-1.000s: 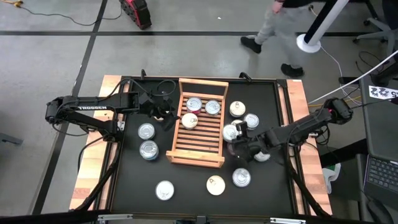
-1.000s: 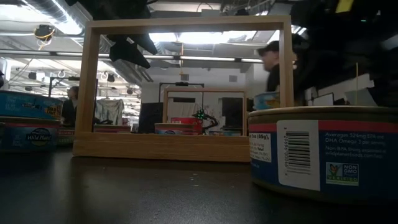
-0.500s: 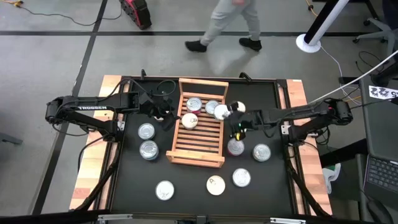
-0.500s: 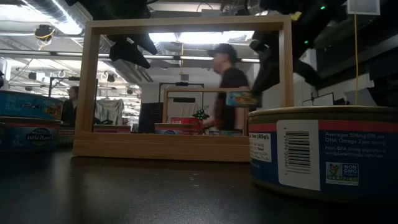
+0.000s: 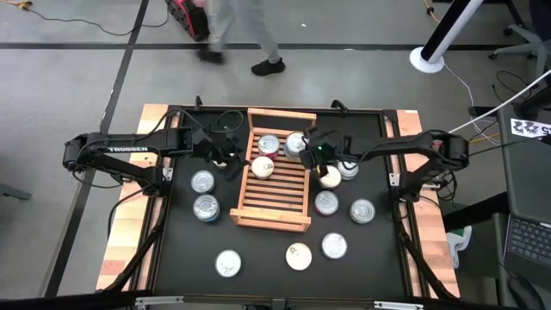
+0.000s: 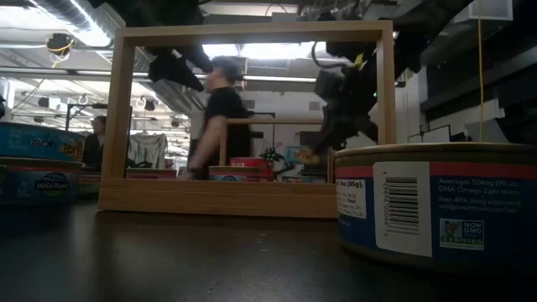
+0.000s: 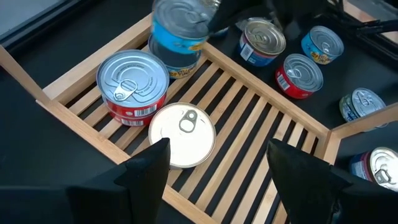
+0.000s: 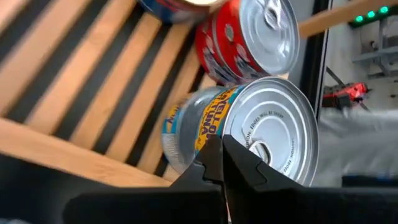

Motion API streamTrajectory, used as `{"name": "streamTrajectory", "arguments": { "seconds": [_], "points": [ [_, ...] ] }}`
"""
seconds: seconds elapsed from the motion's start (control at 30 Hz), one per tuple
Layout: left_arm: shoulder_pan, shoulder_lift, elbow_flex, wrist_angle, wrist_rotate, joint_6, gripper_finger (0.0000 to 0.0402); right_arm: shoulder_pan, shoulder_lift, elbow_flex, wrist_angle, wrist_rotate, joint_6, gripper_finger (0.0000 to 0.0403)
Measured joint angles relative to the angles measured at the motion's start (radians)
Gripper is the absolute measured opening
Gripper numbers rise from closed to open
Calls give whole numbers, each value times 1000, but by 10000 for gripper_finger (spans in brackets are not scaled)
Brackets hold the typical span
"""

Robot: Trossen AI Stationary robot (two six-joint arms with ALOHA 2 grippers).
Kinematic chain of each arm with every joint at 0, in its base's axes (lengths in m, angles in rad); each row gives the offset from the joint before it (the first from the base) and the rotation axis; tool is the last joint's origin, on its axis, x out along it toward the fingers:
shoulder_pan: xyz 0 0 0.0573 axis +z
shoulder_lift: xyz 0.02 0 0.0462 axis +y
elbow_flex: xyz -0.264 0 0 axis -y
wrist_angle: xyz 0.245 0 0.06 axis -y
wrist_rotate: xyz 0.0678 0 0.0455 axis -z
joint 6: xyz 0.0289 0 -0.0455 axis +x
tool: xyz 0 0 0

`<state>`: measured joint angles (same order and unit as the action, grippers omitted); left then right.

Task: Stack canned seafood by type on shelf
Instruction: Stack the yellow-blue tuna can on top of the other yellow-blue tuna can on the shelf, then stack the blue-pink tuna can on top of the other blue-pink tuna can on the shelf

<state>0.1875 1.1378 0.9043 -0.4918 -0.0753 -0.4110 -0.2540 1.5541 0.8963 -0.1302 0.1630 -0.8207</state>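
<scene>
The wooden slatted shelf (image 5: pixel 271 202) lies mid-table. At its far end stand a red-labelled tin (image 7: pixel 132 84), a cream-lidded tin (image 7: pixel 183 134) and a blue-and-yellow tin (image 7: pixel 177 59). My right gripper (image 5: pixel 312 151) reaches over the shelf's far right corner, shut on another blue-labelled tin (image 7: pixel 177 25), which hangs directly over the blue-and-yellow one. My left gripper (image 7: pixel 217 174) hovers open at the shelf's far left, above the cream-lidded tin, touching nothing. My right gripper has its closed fingertips (image 8: pixel 211 158) at the blue tin's rim (image 8: pixel 239 146), on the side toward the table's right. The fingers themselves hide the contact. They slant down from the right. The tin hangs tilted off the fingertips; whether it touches the tin beneath, I cannot tell.
Loose tins lie on the black mat: two left of the shelf (image 5: pixel 202 181), four to its right (image 5: pixel 362 211), three near the front edge (image 5: pixel 299 256). One tin fills the low view's right foreground (image 6: pixel 436 205). A person walks past beyond the far edge (image 5: pixel 232 26).
My right gripper has swung from beside the shelf's right side toward the far left, rolling as it went, and has carried the blue tin over the shelf's far end. The person behind the table has walked from right to left.
</scene>
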Motion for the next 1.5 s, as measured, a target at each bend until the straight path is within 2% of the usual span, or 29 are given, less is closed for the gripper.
{"name": "streamTrajectory", "arguments": {
  "seconds": [0.47,0.8,0.93,1.27,1.5],
  "points": [
    [0,0,0,11,0,19,262,-23,45,0,9,-92,0,1],
    [0,0,0,11,0,19,262,-23,45,0,11,-96,0,18],
    [0,0,0,10,0,27,262,-23,45,1,13,-96,0,44],
    [0,0,0,-5,0,21,262,-20,45,1,38,-85,0,147],
    [0,0,0,-106,0,43,262,-20,44,1,59,-85,2,172]
  ]
}}
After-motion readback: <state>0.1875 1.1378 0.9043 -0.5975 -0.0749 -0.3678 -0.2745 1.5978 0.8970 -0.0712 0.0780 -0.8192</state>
